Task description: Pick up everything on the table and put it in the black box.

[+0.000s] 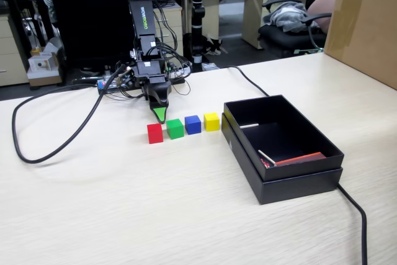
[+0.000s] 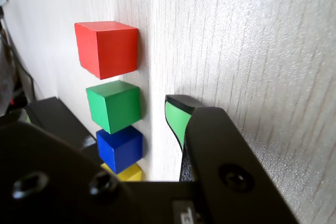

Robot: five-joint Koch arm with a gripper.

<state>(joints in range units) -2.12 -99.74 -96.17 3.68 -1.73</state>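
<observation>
Pincer state: cannot tell, only one green tip shows; nothing held.

Red cube, green cube, blue cube, yellow cube: tight row mid-bench.

Risk: a jaw may nudge a neighbouring cube.

Matte black cardboard box toward the bench's right edge: no cubes inside; red strip, thin white sticks.

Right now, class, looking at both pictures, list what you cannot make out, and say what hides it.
- Yellow cube: wrist view, mostly hidden behind the gripper's black body.
- Gripper: only one green tip shows in both views, so open or shut cannot be told.
- Black box: fixed view, thin red and white items inside, too small to identify.
- Black box near wall hides part of its floor.
</observation>
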